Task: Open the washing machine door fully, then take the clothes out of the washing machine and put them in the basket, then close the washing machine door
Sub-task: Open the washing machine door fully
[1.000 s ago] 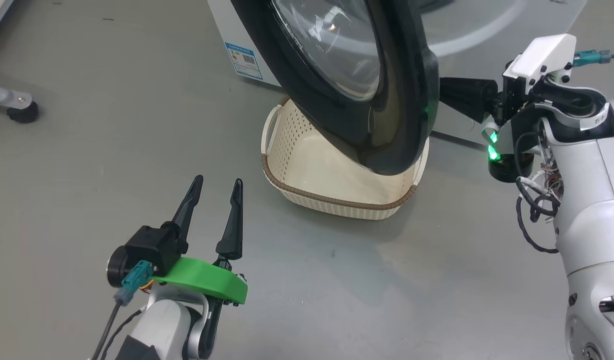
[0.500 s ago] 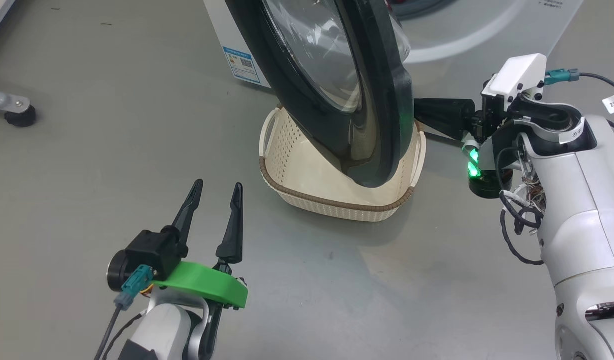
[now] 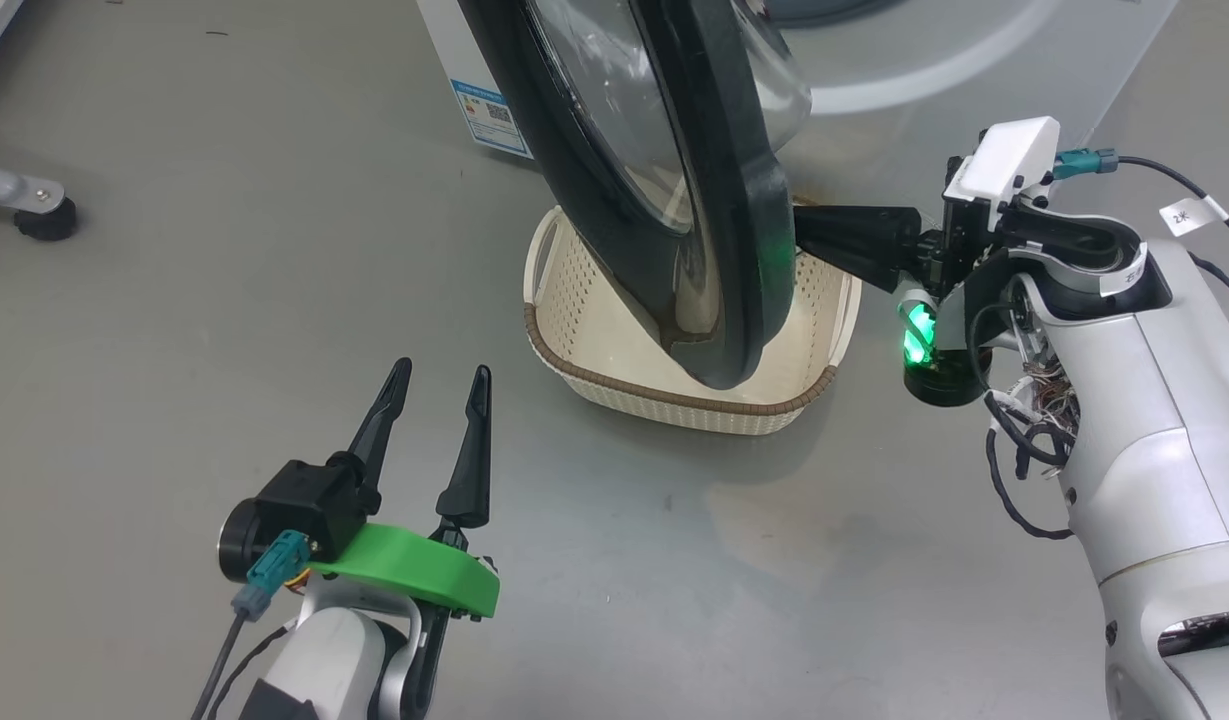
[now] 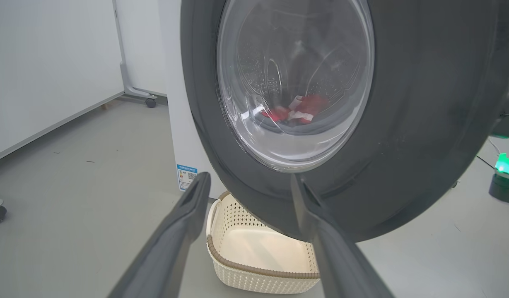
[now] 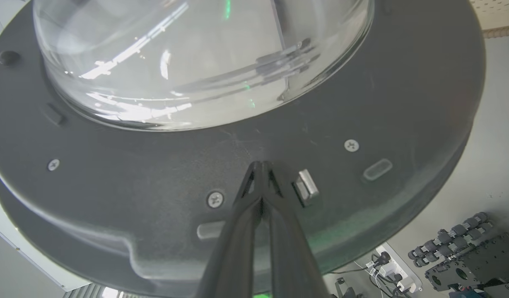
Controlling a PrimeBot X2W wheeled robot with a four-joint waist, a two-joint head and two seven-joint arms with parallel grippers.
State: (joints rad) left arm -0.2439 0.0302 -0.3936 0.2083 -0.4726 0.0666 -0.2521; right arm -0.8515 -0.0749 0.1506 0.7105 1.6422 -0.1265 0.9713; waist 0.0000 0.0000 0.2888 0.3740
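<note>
Right gripper (image 5: 260, 165) — closed, empty, tips against washing machine door (image 5: 155, 198), evidently pushing it wider; left gripper (image 3: 436, 375) — parted, idle.

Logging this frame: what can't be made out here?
- Head view: the washing machine door hides the right gripper tips.
- Head view: the door covers much of the basket floor.
- Left wrist view: the clothes blur behind the door's glass; count unclear.

Basket (image 3: 674, 412) below door (image 3: 744, 230), before machine (image 3: 974, 60)
</note>
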